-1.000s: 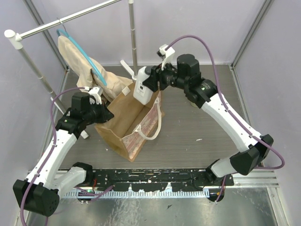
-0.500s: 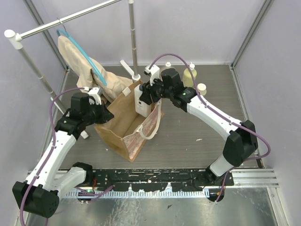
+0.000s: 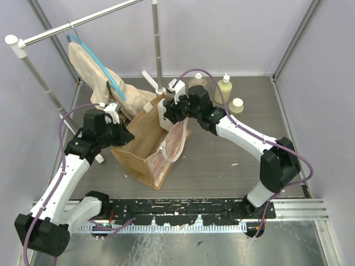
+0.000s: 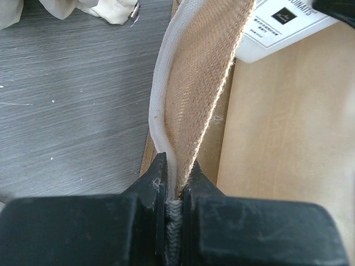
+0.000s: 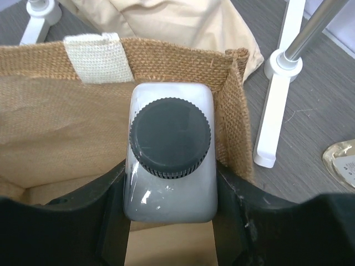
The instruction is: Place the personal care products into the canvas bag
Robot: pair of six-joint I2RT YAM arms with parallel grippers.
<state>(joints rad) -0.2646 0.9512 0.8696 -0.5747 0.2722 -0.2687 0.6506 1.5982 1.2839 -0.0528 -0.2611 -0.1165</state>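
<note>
Sunk lower than a second ago, pinched across its sides in the right gripper: tall white bottle, black cap up, now inside the canvas bag at its corner; left gripper clamped tight on the rim; could snag the burlap wall or topple the bag if dropped askew; looks glossy, rigid, boxy.

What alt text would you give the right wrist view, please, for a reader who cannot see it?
The right gripper holds a white bottle with a black cap at a corner of the open brown canvas bag. Behind the bag lie a beige cloth and a white stand foot on the grey table.
</note>
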